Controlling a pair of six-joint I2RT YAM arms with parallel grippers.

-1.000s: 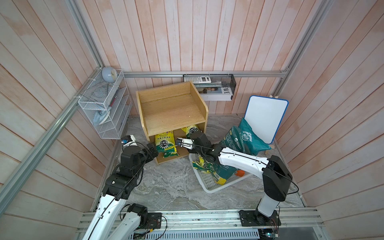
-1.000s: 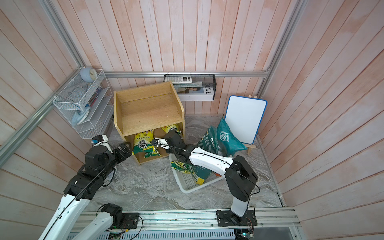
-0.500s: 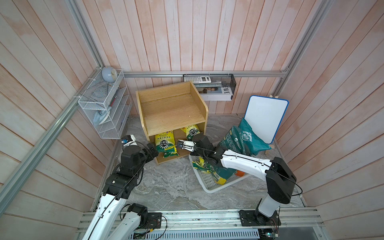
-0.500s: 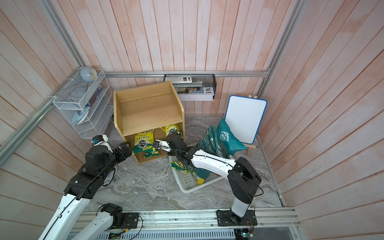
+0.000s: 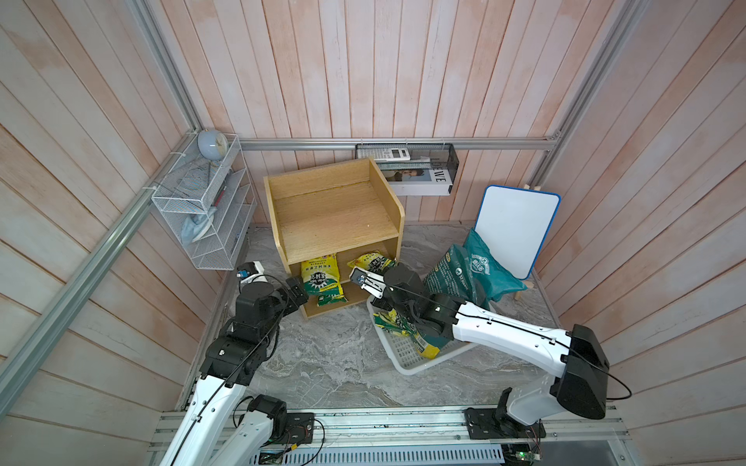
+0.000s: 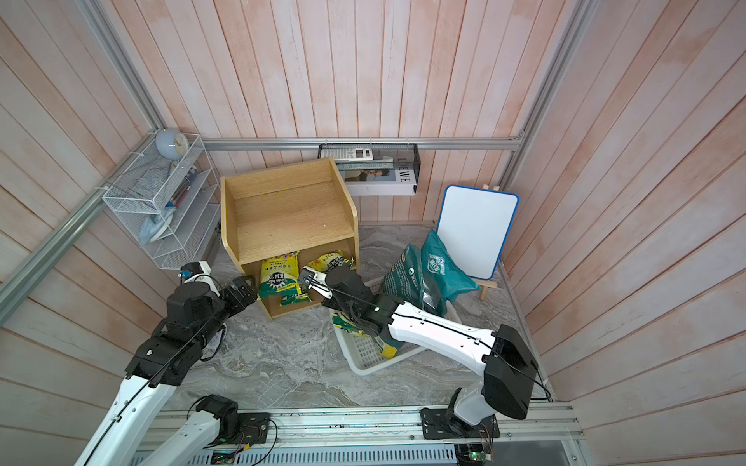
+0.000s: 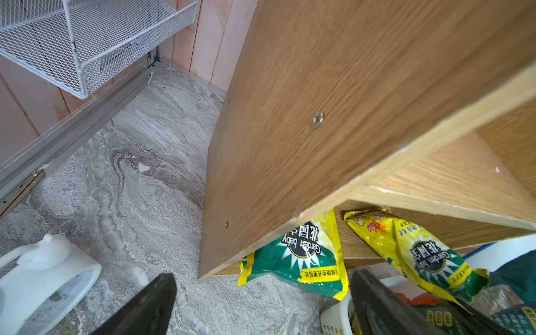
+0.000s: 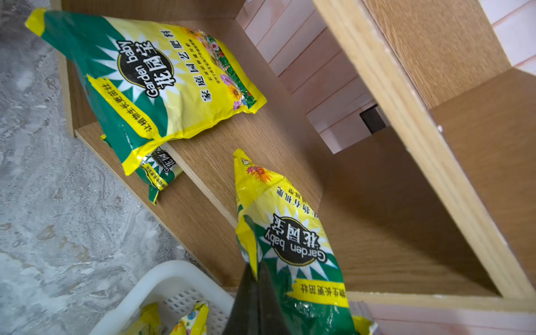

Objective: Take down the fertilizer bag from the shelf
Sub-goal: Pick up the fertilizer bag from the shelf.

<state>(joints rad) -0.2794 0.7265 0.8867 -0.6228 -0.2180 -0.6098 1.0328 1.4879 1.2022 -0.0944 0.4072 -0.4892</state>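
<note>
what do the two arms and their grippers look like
Both arms have white links, black joint housings and a thin black cable running along them: left arm, right arm. The left gripper and right gripper have plain black fingers.

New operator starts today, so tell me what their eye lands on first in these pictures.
Yellow-and-green bags stand out: one sits in the wooden shelf at the back wall, and the right jaws are shut on a second bag at the shelf's open front. Right of the shelf a white basket holds more, with teal bags behind it.
</note>
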